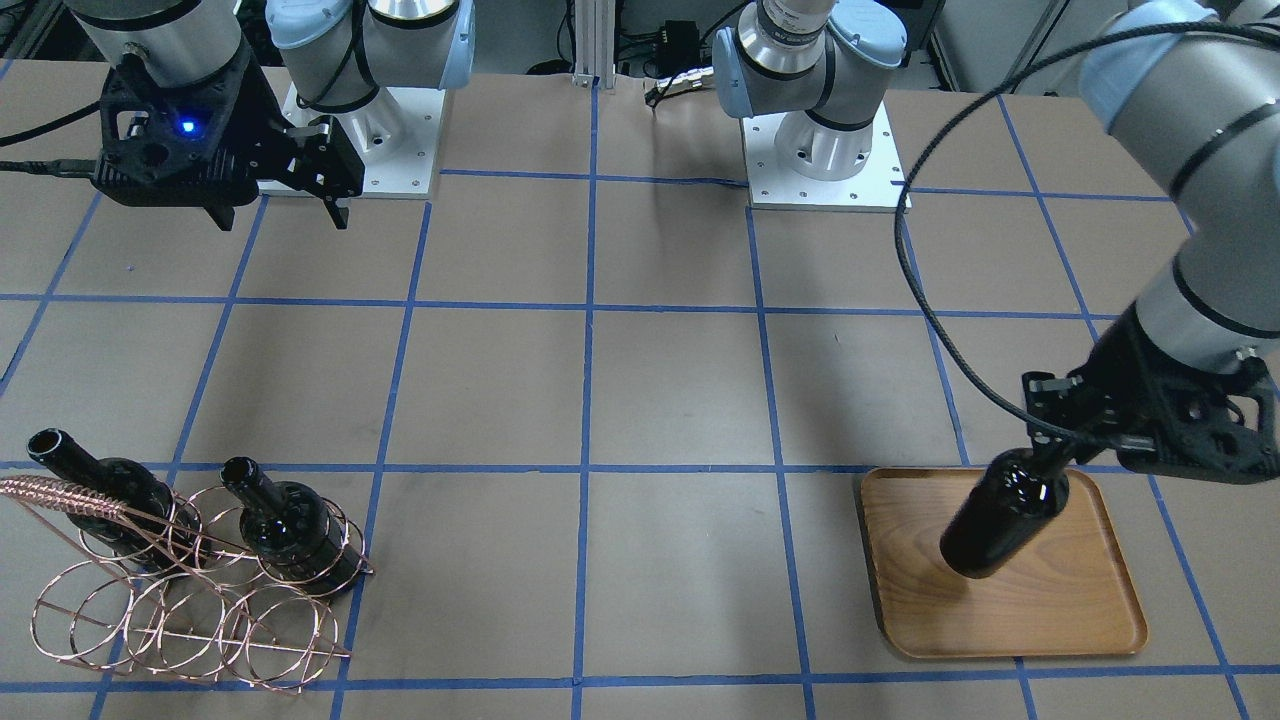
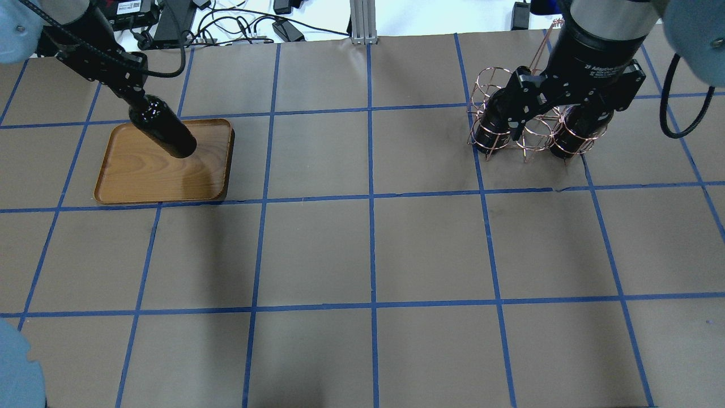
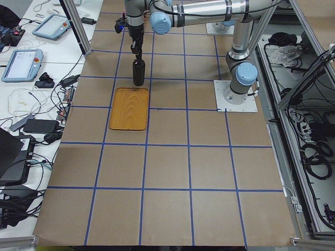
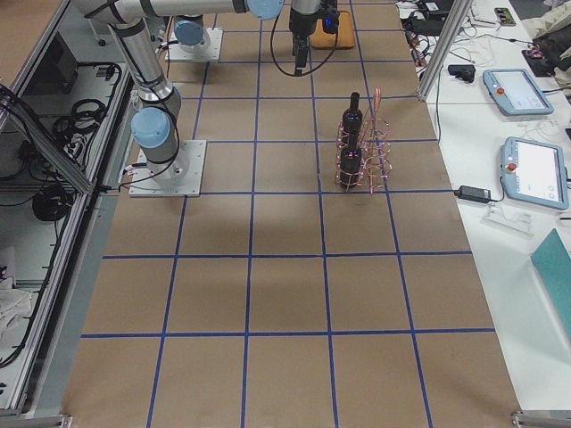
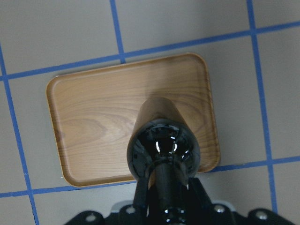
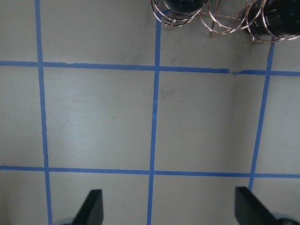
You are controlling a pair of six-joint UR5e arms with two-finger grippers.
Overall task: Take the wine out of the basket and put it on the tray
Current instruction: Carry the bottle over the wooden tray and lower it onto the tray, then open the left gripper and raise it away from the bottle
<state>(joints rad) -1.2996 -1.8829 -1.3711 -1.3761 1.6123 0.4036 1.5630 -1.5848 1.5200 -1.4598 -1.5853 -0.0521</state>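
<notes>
Placing step. My left jaws clamp neck of bottle (image 1: 1005,525), which hangs over tray (image 1: 1075,610); base contact unclear. My right jaws spread, empty, over worktop (image 1: 680,400) near basket (image 1: 190,615). Next: lower upright, seat base, release.

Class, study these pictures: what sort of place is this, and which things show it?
Probably a robotics lab: two robot arms bolted to a table gridded in blue tape, teach pendants alongside.
</notes>
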